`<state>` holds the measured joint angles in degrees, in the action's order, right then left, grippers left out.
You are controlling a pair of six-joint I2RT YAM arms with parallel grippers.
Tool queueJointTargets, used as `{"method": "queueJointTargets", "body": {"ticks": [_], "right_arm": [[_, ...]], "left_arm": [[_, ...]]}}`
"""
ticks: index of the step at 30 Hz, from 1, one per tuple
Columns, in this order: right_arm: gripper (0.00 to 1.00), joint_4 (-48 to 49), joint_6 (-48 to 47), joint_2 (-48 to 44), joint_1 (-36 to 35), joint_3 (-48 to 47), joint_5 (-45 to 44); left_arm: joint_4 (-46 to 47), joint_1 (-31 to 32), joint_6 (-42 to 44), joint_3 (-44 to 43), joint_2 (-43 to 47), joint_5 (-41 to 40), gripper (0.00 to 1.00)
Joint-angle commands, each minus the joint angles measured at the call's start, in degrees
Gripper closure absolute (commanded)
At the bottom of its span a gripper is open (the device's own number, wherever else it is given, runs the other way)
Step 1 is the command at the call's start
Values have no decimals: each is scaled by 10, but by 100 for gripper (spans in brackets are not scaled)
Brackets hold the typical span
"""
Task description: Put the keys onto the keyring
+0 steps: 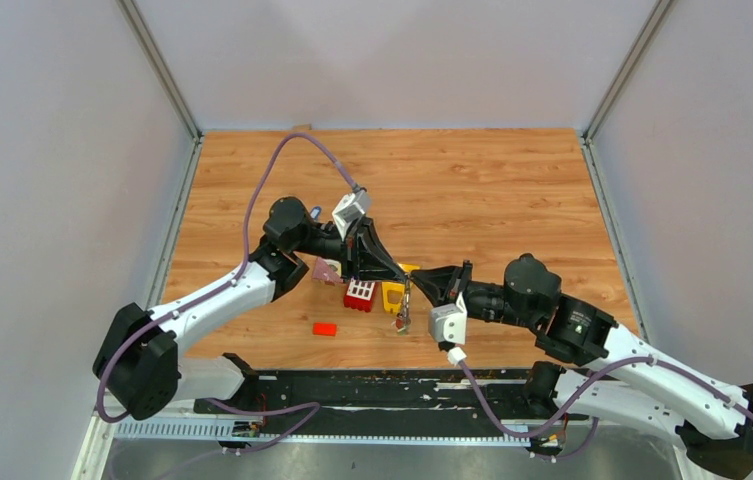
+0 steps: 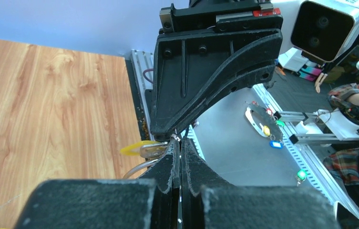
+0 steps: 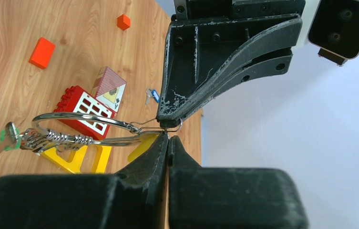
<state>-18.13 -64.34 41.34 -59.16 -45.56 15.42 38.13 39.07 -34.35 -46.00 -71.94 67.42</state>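
Observation:
The keyring [image 3: 79, 119], a thin silver wire loop with a coiled section, hangs between my two grippers; it also shows in the top view [image 1: 404, 312]. A green-headed key [image 3: 6, 138] hangs at its far end. My left gripper [image 2: 181, 143] is shut on the wire end of the keyring, and its tip shows in the right wrist view [image 3: 170, 121]. My right gripper [image 3: 168, 138] is shut on a yellow-headed key [image 2: 137, 149], whose silver blade lies along the ring. The two grippers meet tip to tip above the table [image 1: 407, 280]. A blue key [image 3: 152, 94] lies on the table.
Under the grippers lie a yellow triangular frame [image 3: 75, 160], a red and white toy block [image 3: 86, 109] and a small card house [image 3: 109, 86]. A red block [image 1: 325, 328] lies near the front edge. A small red cube [image 3: 123, 21] lies farther off.

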Motion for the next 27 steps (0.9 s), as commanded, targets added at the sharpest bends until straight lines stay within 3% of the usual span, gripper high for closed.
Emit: {"method": "queueJointTargets", "body": {"ticks": [1, 8, 20, 27], "right_arm": [[100, 91, -13, 7, -12, 18, -33], [100, 94, -2, 1, -13, 14, -43], [100, 77, 1, -11, -13, 0, -53], [100, 59, -8, -21, -13, -11, -58]], "left_arm": [[91, 18, -54, -2, -6, 0, 100], [89, 17, -50, 1, -7, -1, 100], [-48, 17, 60, -7, 2, -3, 100], [-79, 17, 84, -12, -2, -4, 100]]}}
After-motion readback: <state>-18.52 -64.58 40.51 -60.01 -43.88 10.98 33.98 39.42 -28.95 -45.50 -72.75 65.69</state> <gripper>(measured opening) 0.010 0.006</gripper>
